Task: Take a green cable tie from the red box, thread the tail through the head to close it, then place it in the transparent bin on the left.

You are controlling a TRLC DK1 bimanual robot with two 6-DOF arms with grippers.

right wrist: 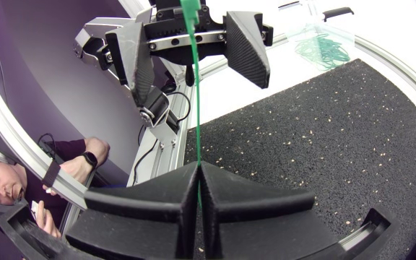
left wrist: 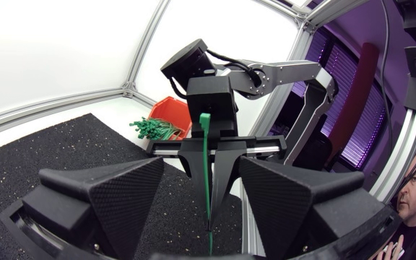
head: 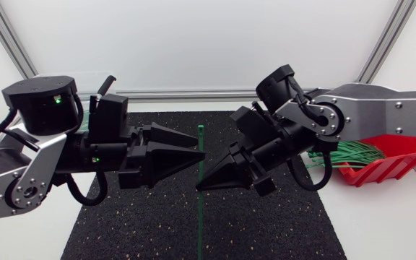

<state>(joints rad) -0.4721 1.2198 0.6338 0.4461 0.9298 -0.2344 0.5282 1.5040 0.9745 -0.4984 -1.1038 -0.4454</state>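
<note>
The right gripper [head: 208,183] had its fingers pressed together on a green cable tie [head: 201,134], holding it upright over the black speckled mat [head: 266,224]. The tie was straight, with its head uppermost. The left gripper [head: 193,156] faced it with fingers spread, and the tie stood between them without touching either. The red box [head: 392,165] sat behind the right arm with a bundle of loose green ties [head: 352,152] spilling over its left edge. The transparent bin [right wrist: 322,32] held a few green ties [right wrist: 323,49].
</note>
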